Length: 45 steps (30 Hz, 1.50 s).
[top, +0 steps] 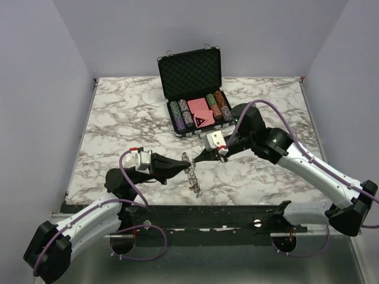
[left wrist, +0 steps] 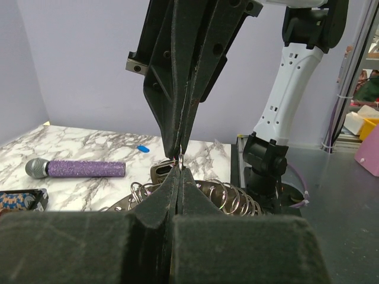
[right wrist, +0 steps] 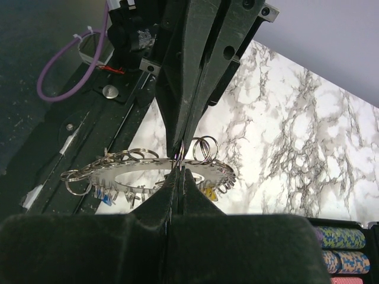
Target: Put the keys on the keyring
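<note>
The keyring, a flat silver toothed ring fringed with small split rings, hangs above the marble between both grippers. My left gripper and right gripper meet tip to tip on it. Both are shut, pinching one small split ring at the rim. In the right wrist view the keyring lies nearly level, with a yellow key and a blue key dangling under it. The left wrist view shows the rings, a dark key head behind my fingertips, and a loose blue key on the table.
An open black chip case with rows of poker chips and a red card pack stands behind the grippers at the table's back middle. A purple glitter microphone lies on the marble. The right arm's base is close by.
</note>
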Each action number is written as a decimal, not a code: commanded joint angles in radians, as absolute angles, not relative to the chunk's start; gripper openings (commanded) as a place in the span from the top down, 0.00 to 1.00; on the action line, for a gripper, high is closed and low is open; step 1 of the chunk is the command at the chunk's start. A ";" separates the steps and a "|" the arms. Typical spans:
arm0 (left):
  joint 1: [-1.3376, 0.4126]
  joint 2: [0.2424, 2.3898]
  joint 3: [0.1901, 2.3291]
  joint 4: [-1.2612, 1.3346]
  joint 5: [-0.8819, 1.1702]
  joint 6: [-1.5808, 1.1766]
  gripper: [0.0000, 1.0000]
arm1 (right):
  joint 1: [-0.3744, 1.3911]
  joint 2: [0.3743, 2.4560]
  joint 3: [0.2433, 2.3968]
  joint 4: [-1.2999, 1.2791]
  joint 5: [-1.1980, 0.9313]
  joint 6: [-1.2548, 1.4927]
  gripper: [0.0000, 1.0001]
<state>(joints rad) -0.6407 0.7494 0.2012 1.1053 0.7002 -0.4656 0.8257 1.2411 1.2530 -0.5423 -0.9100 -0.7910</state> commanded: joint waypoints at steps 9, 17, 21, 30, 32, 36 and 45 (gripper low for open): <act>-0.634 0.738 0.218 1.111 0.721 -0.494 1.00 | 0.841 1.203 1.226 -0.512 -0.919 -0.919 1.00; -0.604 0.758 0.264 1.049 0.791 -0.511 1.00 | 0.842 1.207 1.247 -0.560 -0.914 -1.014 1.00; -0.598 0.764 0.278 1.019 0.805 -0.503 1.00 | 0.844 1.203 1.238 -0.575 -0.930 -1.022 1.00; -0.592 0.796 0.327 0.947 0.850 -0.500 1.00 | 0.856 1.207 1.216 -0.563 -0.931 -1.043 1.00; -0.592 0.802 0.342 0.916 0.865 -0.494 1.00 | 0.854 1.206 1.210 -0.563 -0.930 -1.049 1.00; -0.591 0.811 0.356 0.873 0.884 -0.500 1.00 | 0.857 1.206 1.207 -0.575 -0.930 -1.066 1.00; -0.591 0.856 0.408 0.790 0.942 -0.486 1.00 | 0.862 1.207 1.223 -0.606 -0.933 -1.072 1.00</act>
